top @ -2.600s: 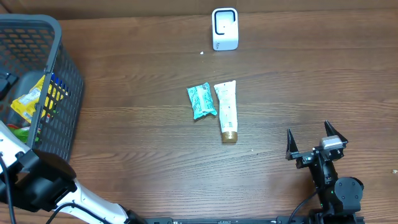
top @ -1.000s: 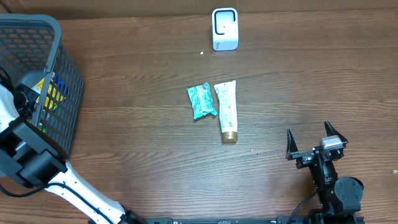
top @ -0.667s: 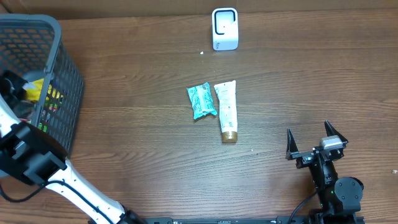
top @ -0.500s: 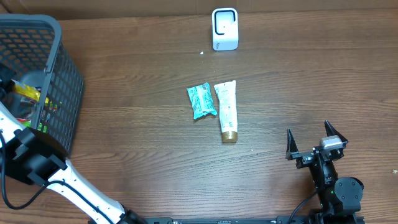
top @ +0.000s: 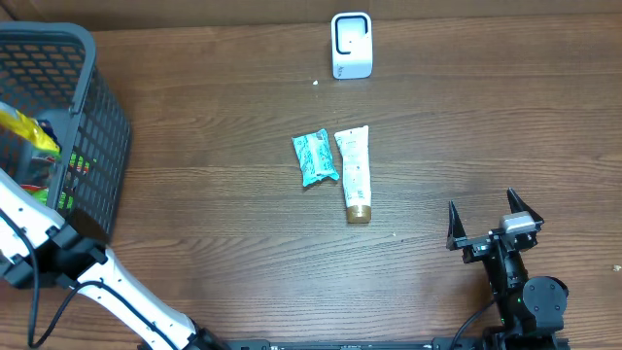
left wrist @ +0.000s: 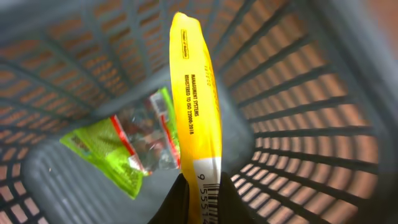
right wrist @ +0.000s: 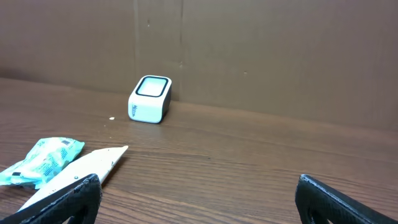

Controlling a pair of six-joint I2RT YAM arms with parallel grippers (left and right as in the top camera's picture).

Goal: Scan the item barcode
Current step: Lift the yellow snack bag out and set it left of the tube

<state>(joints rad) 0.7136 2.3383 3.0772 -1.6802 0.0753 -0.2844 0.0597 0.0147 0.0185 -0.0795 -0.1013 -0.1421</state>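
Above the brown table (top: 243,253), the left gripper (left wrist: 201,200) pinches a yellow packet (left wrist: 198,112) over the basket (top: 97,146) — the right gripper (top: 483,220) gapes wide.

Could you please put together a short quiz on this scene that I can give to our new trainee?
1. True or false: the right gripper is shut on an item.
2. What does the left gripper hold over the basket? A) a red can B) a yellow packet C) a glass bottle
3. Name the item that lies beside the white tube on the table.

Key
1. False: its jaws stand open and empty.
2. B: the yellow packet.
3. The teal packet.
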